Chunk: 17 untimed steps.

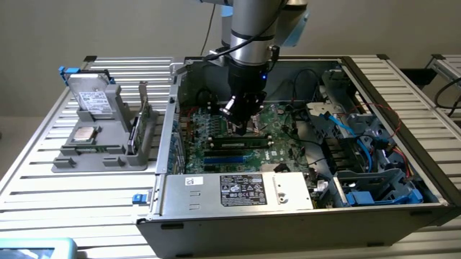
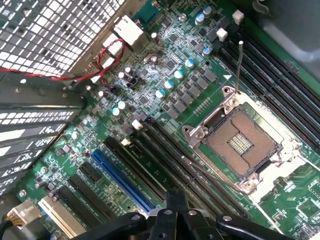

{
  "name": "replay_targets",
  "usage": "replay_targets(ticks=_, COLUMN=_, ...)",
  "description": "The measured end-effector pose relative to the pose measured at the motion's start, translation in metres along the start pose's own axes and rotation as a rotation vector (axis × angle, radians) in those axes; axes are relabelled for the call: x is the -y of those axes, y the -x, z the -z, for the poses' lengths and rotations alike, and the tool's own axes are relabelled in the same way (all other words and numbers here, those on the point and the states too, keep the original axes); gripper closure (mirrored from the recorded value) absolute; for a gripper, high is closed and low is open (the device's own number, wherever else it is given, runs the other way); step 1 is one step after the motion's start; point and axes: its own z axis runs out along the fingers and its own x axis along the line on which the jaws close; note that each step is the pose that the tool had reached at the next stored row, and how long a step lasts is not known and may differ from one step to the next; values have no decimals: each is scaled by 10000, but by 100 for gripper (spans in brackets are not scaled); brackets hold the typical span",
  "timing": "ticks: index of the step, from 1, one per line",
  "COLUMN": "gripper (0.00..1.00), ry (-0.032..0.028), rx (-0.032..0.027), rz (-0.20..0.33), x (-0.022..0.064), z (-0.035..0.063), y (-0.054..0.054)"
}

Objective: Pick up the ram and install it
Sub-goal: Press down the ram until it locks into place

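Arm reaches down into the open computer case (image 1: 303, 216), which lies on its side on the slatted tabletop (image 1: 43, 194) so the motherboard (image 2: 165, 75) faces up and the slots can be reached from above.

Gripper (image 1: 240, 128) hangs low over the board, just above the slot area. In the wrist view the fingers (image 2: 176, 202) are pressed together, tips meeting in one narrow point, with nothing visible between them. Pressed together like this, they read as a pushing tool rather than a grasp, though that is my judgement.

The ram (image 1: 239, 143) lies seated lengthwise in a slot just below and in front of the fingers in the exterior view: a long dark strip running across the board. It looks level in its slot; whether the end latches have caught is too small to tell.

Beyond the fingers in the wrist view sits the open CPU socket (image 2: 242, 145), its retention lever (image 2: 238, 67) standing up, bare contacts exposed, probably awaiting a processor. Long black slots and one blue slot (image 2: 122, 180) run side by side next to the fingers.

Well away from the fingers, outside the case, a grey parts holder (image 1: 104, 143) keeps other components upright and separated, presumably for easy picking.
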Motion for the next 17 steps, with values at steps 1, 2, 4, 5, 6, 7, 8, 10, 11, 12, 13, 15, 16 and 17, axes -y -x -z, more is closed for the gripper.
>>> replay_targets(ticks=1, gripper=89, ry=-6, rx=14, rz=-109, x=0, z=0, y=0)
replay_targets(ticks=2, gripper=89, ry=-12, rx=29, rz=-221, x=0, z=0, y=0)
replay_targets(ticks=4, gripper=89, ry=-26, rx=58, rz=-436, x=0, z=0, y=0)
replay_targets(ticks=5, gripper=89, ry=-38, rx=79, rz=-534, x=0, z=0, y=0)
replay_targets(ticks=6, gripper=89, ry=-52, rx=100, rz=-628, x=0, z=0, y=0)
replay_targets(ticks=7, gripper=89, ry=-66, rx=122, rz=-722, x=0, z=0, y=0)
replay_targets(ticks=8, gripper=89, ry=-79, rx=142, rz=-816, x=0, z=0, y=0)
replay_targets(ticks=10, gripper=89, ry=-102, rx=178, rz=-1004, x=0, z=0, y=1)
replay_targets(ticks=11, gripper=89, ry=-105, rx=183, rz=-1099, x=0, z=0, y=1)
replay_targets(ticks=12, gripper=89, ry=-105, rx=184, rz=-1197, x=0, z=0, y=1)
replay_targets(ticks=13, gripper=89, ry=-105, rx=184, rz=-1295, x=0, z=1, y=0)
replay_targets(ticks=15, gripper=89, ry=-103, rx=184, rz=-1498, x=0, z=2, y=0)
replay_targets(ticks=16, gripper=89, ry=-103, rx=186, rz=-1594, x=0, z=2, y=0)
replay_targets(ticks=17, gripper=89, ry=-107, rx=190, rz=-1690, x=0, z=2, y=0)
